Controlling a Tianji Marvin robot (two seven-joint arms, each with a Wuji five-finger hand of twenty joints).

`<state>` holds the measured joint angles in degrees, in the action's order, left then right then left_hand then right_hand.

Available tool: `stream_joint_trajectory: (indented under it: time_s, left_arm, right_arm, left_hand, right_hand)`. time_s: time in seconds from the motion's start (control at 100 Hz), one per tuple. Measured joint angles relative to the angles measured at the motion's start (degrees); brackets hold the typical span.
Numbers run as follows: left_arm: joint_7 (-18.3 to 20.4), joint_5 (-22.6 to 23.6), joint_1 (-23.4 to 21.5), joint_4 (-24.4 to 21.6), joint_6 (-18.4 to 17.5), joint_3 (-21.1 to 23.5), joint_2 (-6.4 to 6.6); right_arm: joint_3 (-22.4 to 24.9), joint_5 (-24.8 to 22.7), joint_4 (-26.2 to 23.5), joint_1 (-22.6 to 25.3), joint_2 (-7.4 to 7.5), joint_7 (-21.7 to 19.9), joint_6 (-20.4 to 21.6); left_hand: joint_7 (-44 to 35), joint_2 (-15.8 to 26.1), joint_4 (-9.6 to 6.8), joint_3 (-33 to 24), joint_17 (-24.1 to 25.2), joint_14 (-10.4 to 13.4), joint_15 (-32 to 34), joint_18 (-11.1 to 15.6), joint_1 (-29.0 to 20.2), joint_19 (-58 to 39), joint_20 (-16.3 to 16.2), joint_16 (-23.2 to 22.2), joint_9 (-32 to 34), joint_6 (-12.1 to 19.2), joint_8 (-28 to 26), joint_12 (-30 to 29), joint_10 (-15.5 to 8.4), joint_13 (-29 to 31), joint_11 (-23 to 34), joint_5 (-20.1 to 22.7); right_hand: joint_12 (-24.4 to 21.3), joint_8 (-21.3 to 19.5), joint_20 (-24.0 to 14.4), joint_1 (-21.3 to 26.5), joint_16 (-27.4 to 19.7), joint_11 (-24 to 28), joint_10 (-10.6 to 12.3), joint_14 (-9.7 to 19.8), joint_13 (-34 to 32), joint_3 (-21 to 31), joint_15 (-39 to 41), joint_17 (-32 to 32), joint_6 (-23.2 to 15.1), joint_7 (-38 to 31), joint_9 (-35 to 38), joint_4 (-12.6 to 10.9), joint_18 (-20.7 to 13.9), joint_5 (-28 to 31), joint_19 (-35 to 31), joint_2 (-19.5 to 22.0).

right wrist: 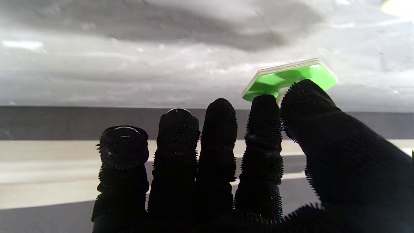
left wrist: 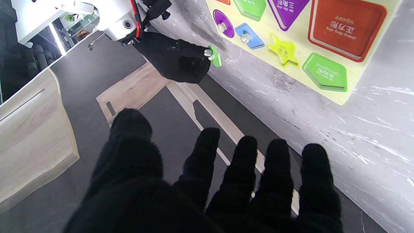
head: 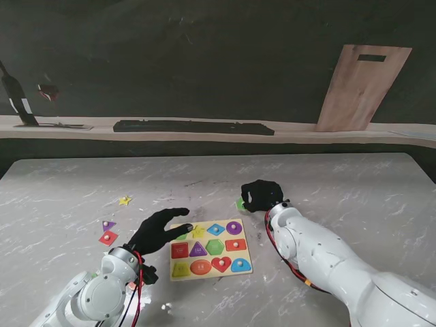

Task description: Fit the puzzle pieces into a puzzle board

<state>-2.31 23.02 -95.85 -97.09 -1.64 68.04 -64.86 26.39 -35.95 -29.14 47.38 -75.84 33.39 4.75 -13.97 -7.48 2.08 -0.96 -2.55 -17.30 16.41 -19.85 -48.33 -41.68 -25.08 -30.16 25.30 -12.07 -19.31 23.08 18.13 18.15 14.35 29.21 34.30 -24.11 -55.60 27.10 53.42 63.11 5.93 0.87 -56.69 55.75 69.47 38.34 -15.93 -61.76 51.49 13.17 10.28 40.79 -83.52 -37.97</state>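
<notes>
Closest to the stand camera, the left hand (head: 158, 230) hovers over the table (head: 354, 184) just beside the left edge of the puzzle board (head: 210, 272), fingers spread and holding nothing, probably waiting its turn or ready to steady the board. Some recesses of the board look filled with coloured shapes. Beyond the board's far right corner, the right hand (head: 261, 195) is curled around a green piece (head: 240, 203), apparently to carry it to the board. Well left of the board lie a yellow star piece (head: 125, 201), a purple piece (head: 108, 225) and a red piece (head: 107, 238), not yet fitted. Along the left wrist camera, the left hand's fingers (left wrist: 245, 168) fan out wide and touch nothing; the board's near corner shows an empty green five-sided recess (left wrist: 326, 75) and an empty yellow star recess (left wrist: 283, 50), and beyond the board the right hand carries the green piece on its small peg. Along the right wrist camera, the thumb and index finger (right wrist: 263, 129) pinch the green piece's peg, the piece tilted and apparently lifted clear of the table, while the other three fingers stand straight and loose, touching nothing.
</notes>
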Motion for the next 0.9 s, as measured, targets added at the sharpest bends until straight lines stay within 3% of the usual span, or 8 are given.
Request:
stream_joint_trajectory:
  time_s: [0.29,0.48,0.63,0.9]
  left_arm:
    - [0.0,-0.1,0.0,0.1,0.0,0.0,-0.01]
    - [0.0,-0.1,0.0,0.1,-0.1,0.0,0.00]
    - [0.1,-0.2,0.0,0.1,-0.1,0.0,0.00]
    - [0.0,-0.2,0.0,0.1,-0.2,0.1,0.00]
  right_arm:
    - [9.7,-10.3,-17.5,8.3,7.43,-1.8,2.0]
    - [13.9,-15.3,-25.8,13.6,10.65,-5.4,6.4]
    - [14.8,-16.3,-29.7,16.1,11.85,-8.6,8.5]
    - [14.3,-15.9,-33.4,17.2,12.16,-13.2,10.0]
  left_hand:
    - [0.0,0.0,0.00,0.0,0.0,0.0,0.0,0.0,0.0,0.0,0.0,0.0,0.0,0.0,0.0,0.0,0.0,0.0,0.0,0.0]
    - [0.0,0.0,0.00,0.0,0.0,0.0,0.0,0.0,0.0,0.0,0.0,0.0,0.0,0.0,0.0,0.0,0.0,0.0,0.0,0.0]
    - [0.0,0.0,0.00,0.0,0.0,0.0,0.0,0.0,0.0,0.0,0.0,0.0,0.0,0.0,0.0,0.0,0.0,0.0,0.0,0.0]
    - [0.0,0.0,0.00,0.0,0.0,0.0,0.0,0.0,0.0,0.0,0.0,0.0,0.0,0.0,0.0,0.0,0.0,0.0,0.0,0.0]
  right_hand:
    - [-0.1,0.0,0.0,0.0,0.0,0.0,0.0,0.0,-0.5,1.5,0.1,0.3,0.0,0.0,1.3,0.5,0.0,0.7,-0.5,-1.5]
    - [-0.2,0.0,0.0,0.0,0.0,0.0,0.0,0.0,-0.5,2.0,0.1,0.3,0.0,0.0,1.3,0.6,0.0,1.3,-0.7,-2.2]
    - [-0.2,0.0,-0.1,0.0,0.0,0.0,0.0,-0.6,-0.9,2.1,0.7,0.3,0.0,0.0,1.4,0.9,0.0,2.7,-1.1,-3.4]
    - [-0.1,0.0,-0.8,0.0,0.7,0.0,-0.7,-1.4,-1.0,3.4,1.4,0.3,0.0,0.0,2.6,1.2,0.8,3.6,-1.8,-4.6]
